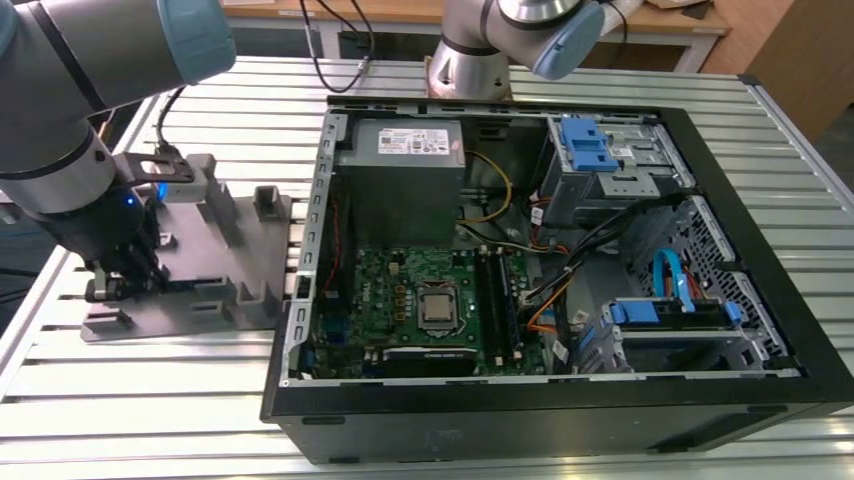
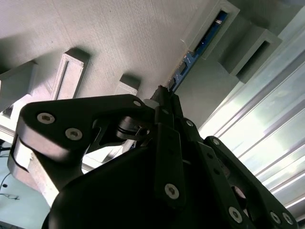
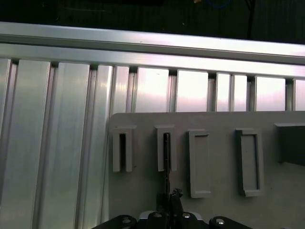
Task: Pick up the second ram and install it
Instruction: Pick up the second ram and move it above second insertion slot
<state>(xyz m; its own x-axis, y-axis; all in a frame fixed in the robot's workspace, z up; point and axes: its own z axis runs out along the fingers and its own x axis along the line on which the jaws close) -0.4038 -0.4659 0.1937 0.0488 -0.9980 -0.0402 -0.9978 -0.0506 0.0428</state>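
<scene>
1. My jaws look clenched on the upper edge of the second ram (image 2: 194, 53). The stick is thin, so I judge this from how the fingers meet in both wrist views.
2. The ram stands on edge in a slot of the grey holder plate (image 3: 214, 124). Its long axis runs straight away from the jaws along that slot.
3. Neighbouring upright blocks (image 3: 199, 162) sit close on either side, so I judge the free room to be upward.
4. In the exterior view the plate rests on the table (image 1: 134, 400), on the exterior view's left of the open computer case (image 1: 534, 420). The case's side wall stands between the plate and the motherboard (image 1: 387, 280).
</scene>
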